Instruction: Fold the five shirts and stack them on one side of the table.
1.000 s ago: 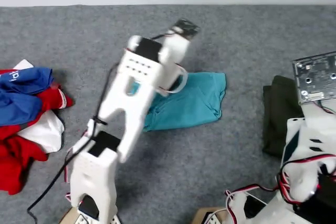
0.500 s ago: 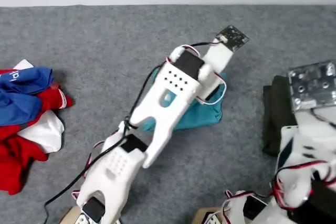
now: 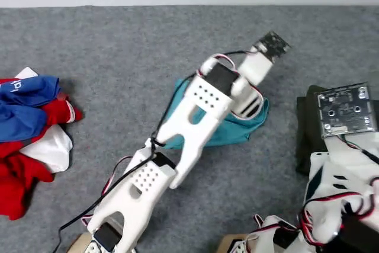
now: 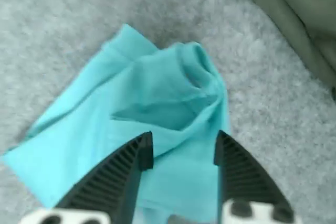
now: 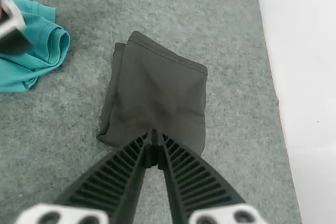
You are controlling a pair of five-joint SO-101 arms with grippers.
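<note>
**Teal shirt mid-bench, left hand half open over it**

So here's the layout. The teal shirt [image 3: 234,133] is sitting about the middle of the grey bench [image 3: 118,45], rumpled and only loosely doubled over, with the collar end bunched up. The left arm [image 3: 195,117] stretches diagonally across to it from the near edge. From the left wrist view, the left hand [image 4: 181,148] hovers right above the teal cloth with both fingers spread partway apart and nothing between them.

Over on the right side there's a dark olive shirt [image 5: 157,98] folded into a neat rectangle, lying flat and just apart from the teal one. The right hand [image 5: 153,139] is above the near edge of that dark shirt, fingers pressed together at the tips, and I can't spot any fabric pinched in there.

Far left of the bench is an unfolded heap: a blue shirt [image 3: 26,105] on top, a red one [image 3: 18,176] under it, and a white one [image 3: 50,149] poking out between them.
</note>
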